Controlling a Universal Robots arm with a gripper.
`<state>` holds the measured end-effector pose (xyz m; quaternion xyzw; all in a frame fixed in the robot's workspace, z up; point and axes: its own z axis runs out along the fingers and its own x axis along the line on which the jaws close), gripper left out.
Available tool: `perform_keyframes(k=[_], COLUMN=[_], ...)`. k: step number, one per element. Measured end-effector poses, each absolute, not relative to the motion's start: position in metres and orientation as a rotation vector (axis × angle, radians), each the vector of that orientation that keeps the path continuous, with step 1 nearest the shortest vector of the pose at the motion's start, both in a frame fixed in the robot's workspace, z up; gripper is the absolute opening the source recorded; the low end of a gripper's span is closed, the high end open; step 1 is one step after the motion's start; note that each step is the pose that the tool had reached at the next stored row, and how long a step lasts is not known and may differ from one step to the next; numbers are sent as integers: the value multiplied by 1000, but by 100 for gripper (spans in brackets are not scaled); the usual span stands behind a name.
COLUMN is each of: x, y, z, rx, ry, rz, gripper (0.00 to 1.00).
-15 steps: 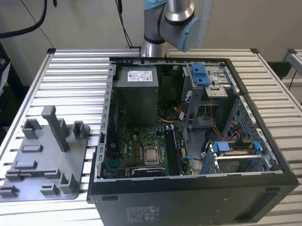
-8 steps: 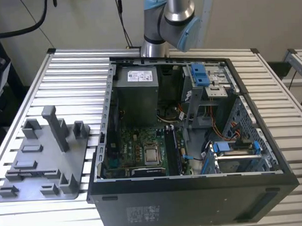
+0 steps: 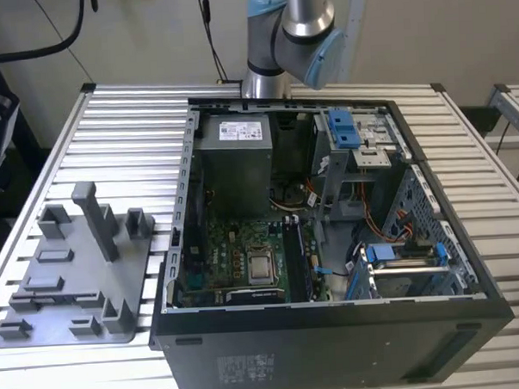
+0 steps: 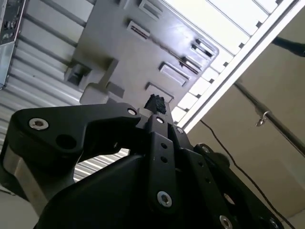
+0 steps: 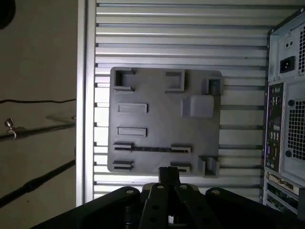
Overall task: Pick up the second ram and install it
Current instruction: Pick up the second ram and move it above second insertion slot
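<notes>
Tray of grey plastic [image 3: 73, 273] lies on the slatted table [image 3: 128, 140] at the exterior view's left. In the first wrist view we see the second ram [image 5: 152, 149] as a thin dark strip in the tray's slots. Our gripper [image 5: 169, 175] hangs over it, closed on nothing. Further right sits the open computer case [image 3: 335, 338].

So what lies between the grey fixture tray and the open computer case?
Only a bare strip of the slatted table; the tray and the case stand apart, as the first wrist view shows.
</notes>
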<state>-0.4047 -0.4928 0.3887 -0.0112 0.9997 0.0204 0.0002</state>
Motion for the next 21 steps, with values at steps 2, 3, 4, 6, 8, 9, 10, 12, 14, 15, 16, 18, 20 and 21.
perform_keyframes(k=[2,3,4,6,8,9,10,12,14,15,16,18,20,21], x=[-405,-405,-405,-405,-405,-405,-405,-405,-405,-406,-406,-406,-406,-406], y=[-493,-493,-493,-492,-492,-492,-492,-492,-492,-492,-492,-491,-491,-491], z=[389,389,389,389,389,389,389,389,389,389,389,389,389,389], rx=[-79,-102,-126,-176,-222,-242,-266,-312,-361,-385,-408,-456,-503,-526], ry=[3140,3140,3140,3138,3136,3135,3133,3129,3125,3123,3120,3114,3107,3104], rz=[58,56,53,49,44,41,38,32,26,23,20,14,9,7], gripper=[11,11,11,11,11,11,11,11,11,11,11,11,11,11])
